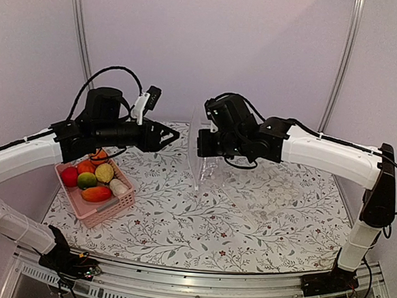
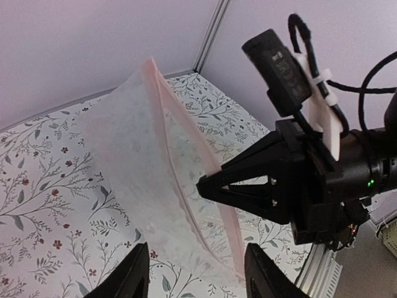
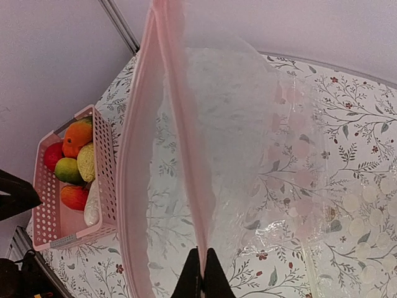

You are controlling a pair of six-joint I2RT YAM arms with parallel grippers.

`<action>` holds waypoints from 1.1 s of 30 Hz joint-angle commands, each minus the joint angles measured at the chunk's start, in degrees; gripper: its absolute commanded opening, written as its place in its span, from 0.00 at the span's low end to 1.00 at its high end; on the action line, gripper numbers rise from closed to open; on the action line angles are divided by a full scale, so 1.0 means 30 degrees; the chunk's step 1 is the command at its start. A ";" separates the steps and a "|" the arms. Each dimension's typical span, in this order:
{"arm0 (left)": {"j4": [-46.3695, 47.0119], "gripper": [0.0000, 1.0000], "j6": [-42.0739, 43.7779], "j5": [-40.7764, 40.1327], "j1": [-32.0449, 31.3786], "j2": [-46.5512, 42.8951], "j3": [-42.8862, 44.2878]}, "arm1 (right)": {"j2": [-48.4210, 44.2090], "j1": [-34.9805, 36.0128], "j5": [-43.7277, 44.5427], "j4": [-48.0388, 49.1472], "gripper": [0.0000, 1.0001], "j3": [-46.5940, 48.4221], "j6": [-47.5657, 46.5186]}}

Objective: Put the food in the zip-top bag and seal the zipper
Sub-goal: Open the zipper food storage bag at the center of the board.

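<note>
Pale lilac walls and a flower-printed bench [image 1: 248, 221] are seen from above. The left hand [image 1: 174, 137] is aimed across at the right hand [image 1: 200, 146], with the zip-top bag [image 1: 209, 167] hung upright just beyond its fingertips. The food [image 1: 91, 179] is heaped in a pink basket [image 1: 116, 208] below and behind the left hand, well apart from the right hand.

From the left wrist, the left hand [image 2: 197, 276] is shown released, its fingers spread with nothing gripped between them. The zip-top bag [image 2: 130, 155] stands straight ahead, and its zipper [image 2: 183, 118] is pinched by the pointed right hand [image 2: 201, 186].

From the right wrist, the right hand [image 3: 201, 273] is clenched on the zipper [image 3: 186, 143], whose long axis runs straight away from the fingertips. The other lip is bowed out towards the pink basket [image 3: 105, 155], so the mouth of the zip-top bag [image 3: 248, 124] is held partly agape. The food [image 3: 71, 167] lies off to that same side.

No food is in the bag yet. The left hand is judged nearer the food, and the mouth faces its side.
</note>
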 commanded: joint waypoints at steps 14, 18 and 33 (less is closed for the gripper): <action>0.5999 0.47 -0.4360 0.4244 -0.0872 0.2401 0.0306 | 0.0642 0.0081 -0.1038 -0.0373 0.00 0.0649 -0.0234; 0.5963 0.45 -0.4401 0.3350 -0.0875 0.3179 0.0296 | 0.0383 0.0084 -0.0959 -0.0330 0.00 0.0420 -0.0311; 0.5875 0.43 -0.4092 0.0598 -0.0875 0.3421 -0.0693 | -0.0644 0.0073 -0.0914 0.0033 0.00 -0.0398 -0.0509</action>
